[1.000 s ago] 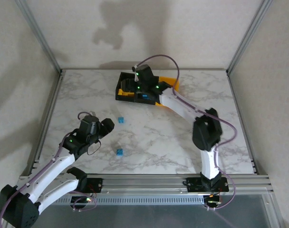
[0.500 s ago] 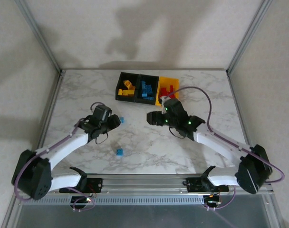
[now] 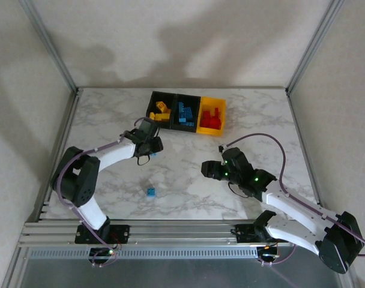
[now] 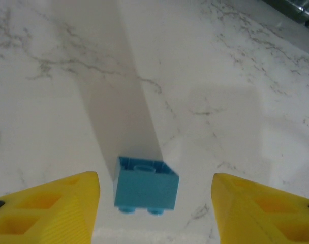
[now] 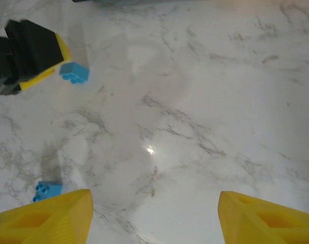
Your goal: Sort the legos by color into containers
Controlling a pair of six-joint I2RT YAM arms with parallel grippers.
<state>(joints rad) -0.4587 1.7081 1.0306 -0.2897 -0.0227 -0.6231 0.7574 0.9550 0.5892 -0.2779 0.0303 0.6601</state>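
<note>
In the left wrist view a blue lego (image 4: 146,185) lies on its side on the marble, between my left gripper's (image 4: 154,216) yellow fingers (image 4: 53,208). The jaws are open, with a gap on each side of the brick. From above, the left gripper (image 3: 152,147) sits just in front of the containers (image 3: 170,98), which hold yellow (image 3: 160,110), blue (image 3: 184,112) and red (image 3: 211,117) legos. A second blue lego (image 3: 151,192) lies nearer the front. My right gripper (image 3: 206,170) hovers open over bare marble at mid-table, with nothing between its fingers (image 5: 48,218).
The right wrist view takes in the left gripper (image 5: 32,53) beside its blue lego (image 5: 74,72), and the second blue lego (image 5: 48,190) at lower left. Aluminium frame posts (image 3: 50,45) and the table's rails bound the marble top (image 3: 260,120).
The left arm has reached forward and brought its narrowing jaws around the blue lego by the bins. The right arm has drawn back from the bins to mid-table.
</note>
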